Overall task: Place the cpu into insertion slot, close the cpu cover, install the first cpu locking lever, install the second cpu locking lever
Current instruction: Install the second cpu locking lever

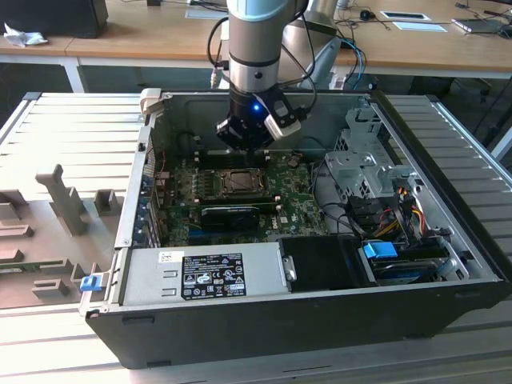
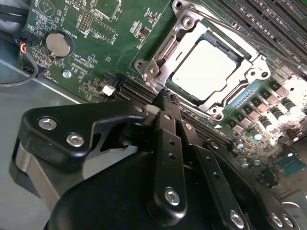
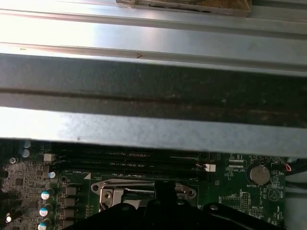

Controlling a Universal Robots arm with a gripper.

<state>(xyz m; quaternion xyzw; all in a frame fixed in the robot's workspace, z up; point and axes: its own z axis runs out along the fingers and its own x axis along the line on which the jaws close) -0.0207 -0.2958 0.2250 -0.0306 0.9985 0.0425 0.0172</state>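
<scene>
The cpu lies flat in the insertion slot, its pale silvery face showing. The cpu cover is down around it, a silver frame with a square window. A metal lever runs along the socket side nearest my fingertips. My gripper hangs just above the board by that side, shut with nothing between its black fingers. In the exterior view the gripper hovers over the far edge of the socket. The first wrist view shows the socket frame past the fingertips.
The open black case lies on a ribbed metal table. A grey power supply box stands at the front, a long black expansion card before the socket, and a drive cage with cables on the exterior view's right. Memory slots border the socket.
</scene>
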